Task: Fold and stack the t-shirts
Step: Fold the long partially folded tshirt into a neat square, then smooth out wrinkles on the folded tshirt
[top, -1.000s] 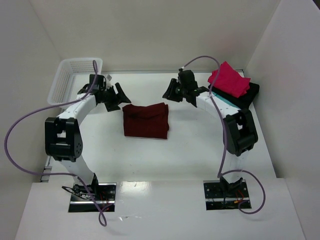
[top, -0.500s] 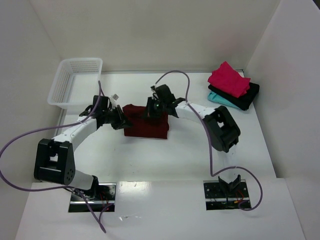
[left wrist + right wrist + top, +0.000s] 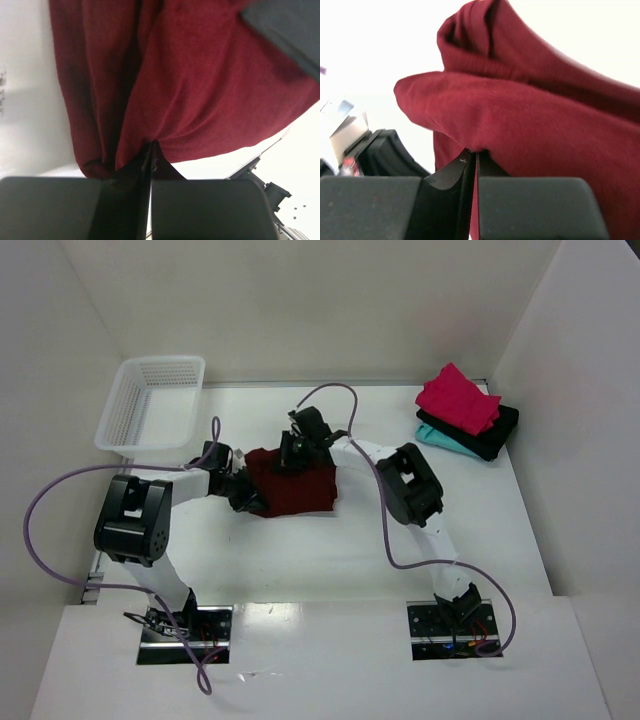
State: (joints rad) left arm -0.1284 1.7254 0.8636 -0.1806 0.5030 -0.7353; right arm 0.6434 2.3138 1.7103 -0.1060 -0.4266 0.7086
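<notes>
While both arms reach in over the middle of the table (image 3: 340, 540), I read this as the straightening of the maroon t-shirt (image 3: 300, 485), which lies there as a compact folded rectangle. The left gripper (image 3: 247, 498) sits at the shirt's left near corner; its wrist view shows the jaws pressed together with a pinch of maroon cloth between them. The right gripper (image 3: 293, 452) is at the far edge, and its own camera shows the same: jaws closed on a fold, the cloth bulging above them. At the far right corner, well apart from this shirt, a pink-red t-shirt (image 3: 458, 400) lies on a black one (image 3: 492, 432), with a teal one (image 3: 437, 438) peeking out beneath. The white basket (image 3: 150, 405) stands at the far left. I judge the folding about finished and the release next. That calls for opening both grips gently so the layers do not slide open, and leaving the bundle where it lies. Whether each pinch holds all layers I cannot tell.
</notes>
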